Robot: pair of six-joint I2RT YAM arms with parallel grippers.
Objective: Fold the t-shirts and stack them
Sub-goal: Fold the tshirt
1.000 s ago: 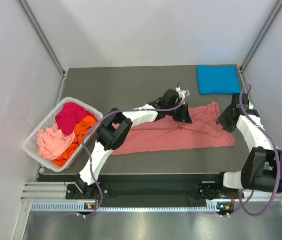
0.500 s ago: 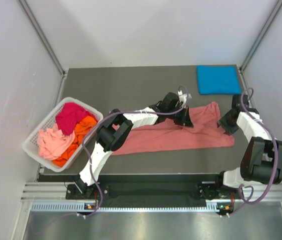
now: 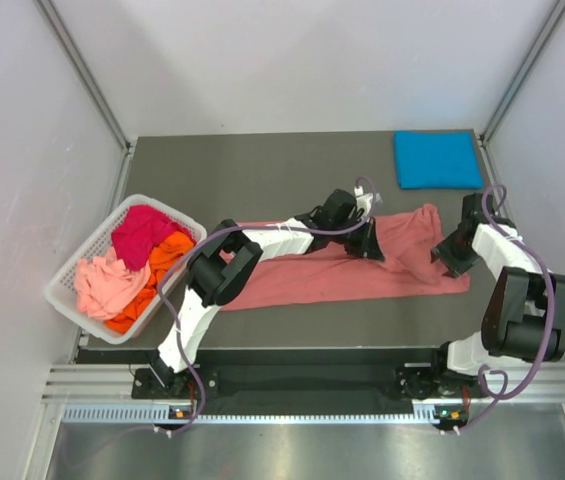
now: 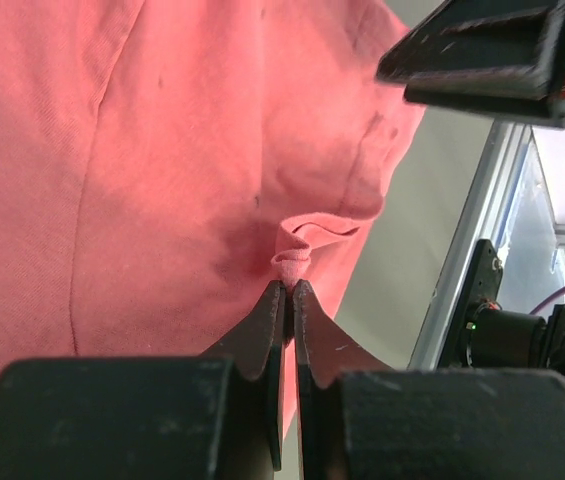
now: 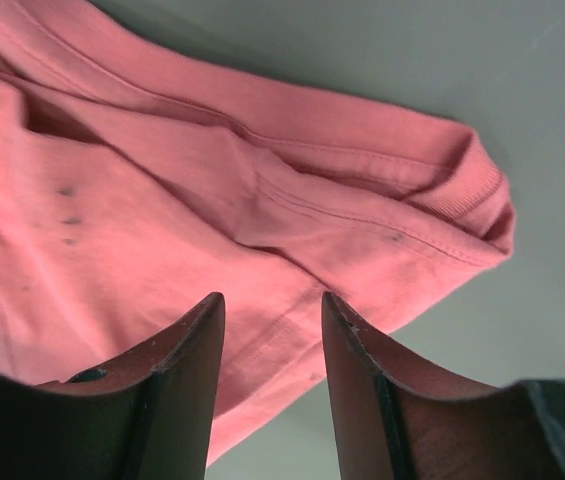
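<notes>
**Left end effector pinches the salmon-pink shirt; right one stands open over its end**

The salmon-pink t-shirt lies spread in a long band across the dark worktop. The left end effector sits well in from the shirt's upper edge, right of the shirt's middle. In the left wrist view its fingers are pressed together, with a small pucker of the pink cloth caught at their tips.

The right end effector hangs over the shirt's right end. In the right wrist view its fingers stand partly apart above a hemmed, folded edge of the cloth, with nothing gripped between them.

Beyond the shirt's right end, at the far corner, lies a bright blue t-shirt, folded flat and apart from the pink one. Well to the left of the shirt stands a white basket, holding a magenta shirt, an orange shirt and a pale pink shirt, all crumpled together.
</notes>
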